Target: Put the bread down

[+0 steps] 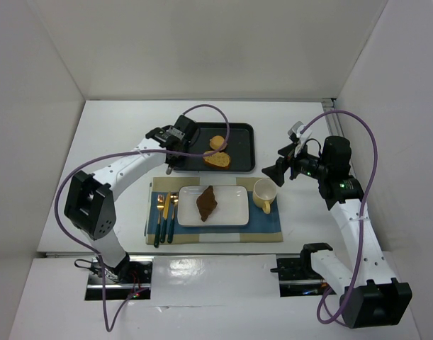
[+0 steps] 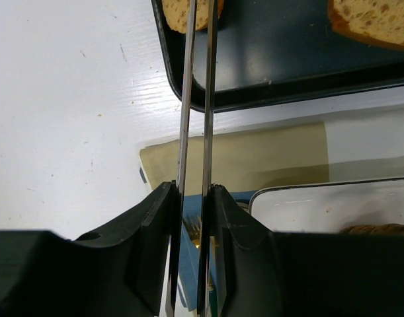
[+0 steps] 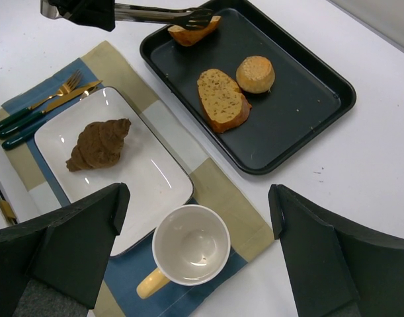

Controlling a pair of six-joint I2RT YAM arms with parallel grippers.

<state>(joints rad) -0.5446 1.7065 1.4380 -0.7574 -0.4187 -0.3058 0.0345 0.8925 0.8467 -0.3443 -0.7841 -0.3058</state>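
Left claw (image 2: 192, 191) clamped on a pair of metal tongs (image 2: 205, 99). The two blades run out between its fingers, almost parallel and squeezed close.

Tong tips meet a bread slice (image 3: 195, 30) at the left side of the black tray (image 3: 334, 86), close against the rim. The slice sits tilted. Whether it is off the tray floor or only pinched in place cannot be made out from the right wrist view; probably just gripped.

Also in the tray, well apart from the tips: a second slice (image 3: 221, 99) and a round bun (image 3: 256, 72), touching each other.

Right claw (image 1: 277, 167) hangs with its fingers wide apart, holding nothing, over the right end of the placemat (image 3: 221, 198).

White plate (image 3: 155, 178) sits on the placemat with a croissant (image 3: 99, 142) on its left half; the right half is bare. Cup (image 3: 190, 246) just beside the plate. Fork and knife (image 3: 43, 102) lie left of it.

Judged step: lift the slice and carry it to the plate.

- Keep the squeeze steady; the blades are thin and the slice could swivel or slip.
- Rise straight first to clear the tray rim, then travel.
- Aim for the bare half, away from the croissant and short of the cup.
- Lower until the slice rests on the plate before easing the tongs.
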